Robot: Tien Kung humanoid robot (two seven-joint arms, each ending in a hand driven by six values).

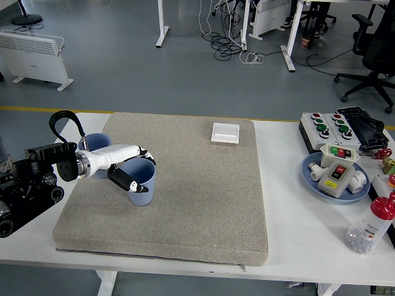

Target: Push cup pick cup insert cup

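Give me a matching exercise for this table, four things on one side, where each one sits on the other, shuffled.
Things:
1. blue cup in the left hand
2. white switch plate
3. blue plate
4. bottle with a red cap

Places:
A. far edge of the grey mat
B. near right corner of the table
C. left part of the mat, beside a second blue cup
D. on the bare table right of the mat, holding button boxes

Pairs: 1-C, 2-A, 3-D, 4-B

A grey mat (203, 185) covers the table centre; a white switch plate (225, 132) sits near its far right corner, a blue plate (316, 180) of parts at 3 o'clock
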